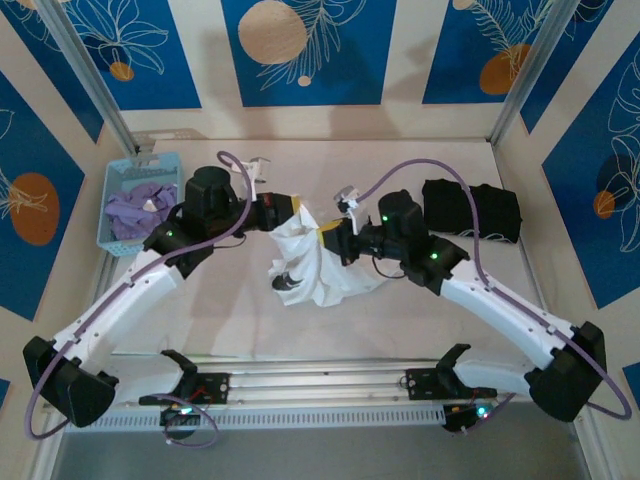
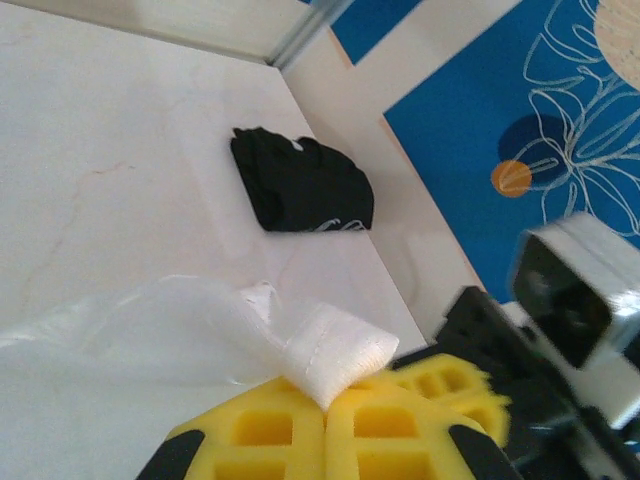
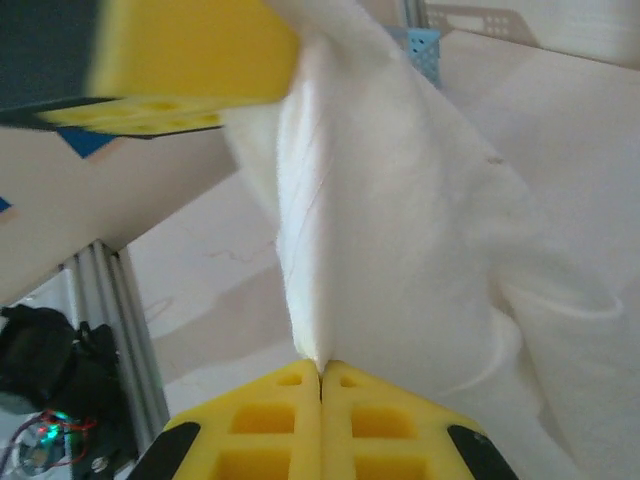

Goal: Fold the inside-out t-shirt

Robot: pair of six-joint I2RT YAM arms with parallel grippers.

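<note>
white cotton, the inside-out t-shirt (image 1: 312, 262) hangs bunched between the two pincers over the middle of the table (image 1: 220, 310), its lower folds apparently resting on the surface. a dark patch at its near left edge may be the print, too small to tell. left arm: rises from the near left corner, elbow out to the left, forearm angled far and right, wrist turned rightward. left gripper (image 2: 325, 408): yellow fingers pressed together on a folded hem of the shirt. right arm: mirrored pose from the near right corner, wrist turned leftward. right gripper (image 3: 321, 372): fingers pressed together, pinching a fold of the shirt just beside the left one. blue basket (image 1: 150, 160) holding the lavender garment (image 1: 138, 208), far left. black garment (image 1: 470, 210), far right, well apart from the shirt.
</note>
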